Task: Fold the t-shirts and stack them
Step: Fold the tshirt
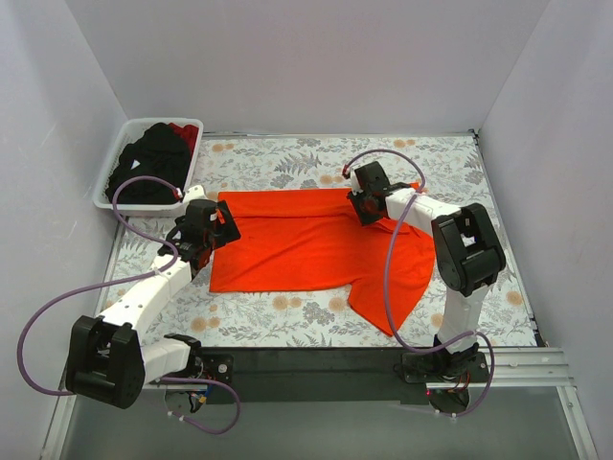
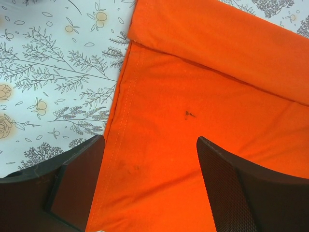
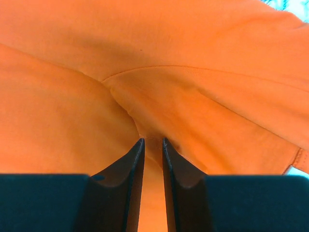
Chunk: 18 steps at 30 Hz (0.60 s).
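at a fold of the orange shirt (image 1: 306,244) — lying spread on the worktop (image 1: 287,321) — the right end effector (image 3: 152,145) is narrowly open; the left end effector (image 2: 149,140) is hovering wide open, empty, over its hem.

Right wrist view, findings. My right gripper (image 3: 153,141) enters from the bottom edge. Its two dark fingers (image 3: 126,179) stand close together with only a narrow slot between them. The orange t-shirt (image 3: 63,125) shows through that slot, not pinched between the tips. The shirt fills nearly the whole view. A stitched seam (image 3: 193,70) curves from above the fingertips out to the right. A hemmed edge (image 3: 301,158) shows at far right. A sliver of pale tabletop (image 3: 300,5) shows in the top right corner.
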{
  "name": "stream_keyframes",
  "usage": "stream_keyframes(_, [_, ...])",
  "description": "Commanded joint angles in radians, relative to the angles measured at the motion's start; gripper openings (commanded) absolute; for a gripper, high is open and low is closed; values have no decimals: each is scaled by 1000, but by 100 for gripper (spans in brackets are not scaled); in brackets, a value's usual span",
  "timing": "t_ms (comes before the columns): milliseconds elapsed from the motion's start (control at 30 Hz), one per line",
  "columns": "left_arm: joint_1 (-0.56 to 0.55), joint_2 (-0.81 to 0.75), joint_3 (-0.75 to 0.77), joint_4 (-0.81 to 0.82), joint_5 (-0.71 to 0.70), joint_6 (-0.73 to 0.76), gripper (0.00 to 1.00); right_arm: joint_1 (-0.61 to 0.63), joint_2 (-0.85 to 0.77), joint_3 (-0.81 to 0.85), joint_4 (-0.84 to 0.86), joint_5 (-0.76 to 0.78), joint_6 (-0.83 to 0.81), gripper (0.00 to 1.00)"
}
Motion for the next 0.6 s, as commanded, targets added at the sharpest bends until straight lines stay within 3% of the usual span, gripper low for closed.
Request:
stream_keyframes(0, [-2,1,19,14,-17,12,76,-1,31,35,-14,16,-20,27])
stream_keyframes(400, [-4,18,16,14,-8,15,76,-12,49,40,-14,-33,-26,28])
stream_keyframes(567, [-2,22,18,14,-3,17,76,-18,42,40,-19,-47,-29,11])
